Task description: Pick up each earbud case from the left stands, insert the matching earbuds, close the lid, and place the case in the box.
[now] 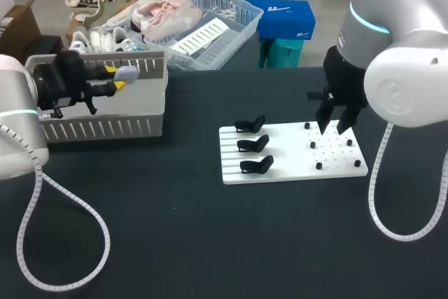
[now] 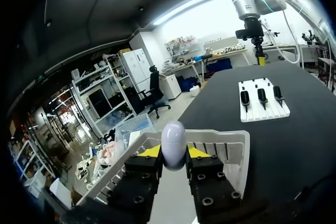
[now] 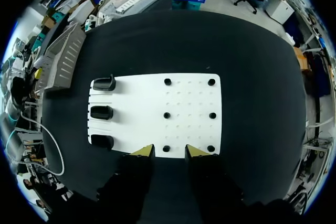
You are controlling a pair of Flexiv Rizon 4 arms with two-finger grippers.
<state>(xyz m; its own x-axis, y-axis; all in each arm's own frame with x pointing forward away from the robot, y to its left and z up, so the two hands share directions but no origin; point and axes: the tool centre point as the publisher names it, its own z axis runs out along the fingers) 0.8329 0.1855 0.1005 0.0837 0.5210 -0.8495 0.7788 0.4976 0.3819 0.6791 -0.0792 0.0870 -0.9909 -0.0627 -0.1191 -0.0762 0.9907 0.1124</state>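
Over the grey box (image 1: 105, 127), well off to the stand side of the white board (image 1: 290, 155), the left tool (image 2: 174, 152) is clamped on one pale, egg-shaped earbud case (image 2: 173, 140), a yellow tip on either side. The right tool (image 3: 168, 151) hangs above the board's peg side, fingers apart, holding nothing. On the board are three black stands (image 1: 255, 144) in a column and six black pegs (image 3: 167, 115).

A broad black table (image 1: 175, 243) lies flat, its surface evenly lit.
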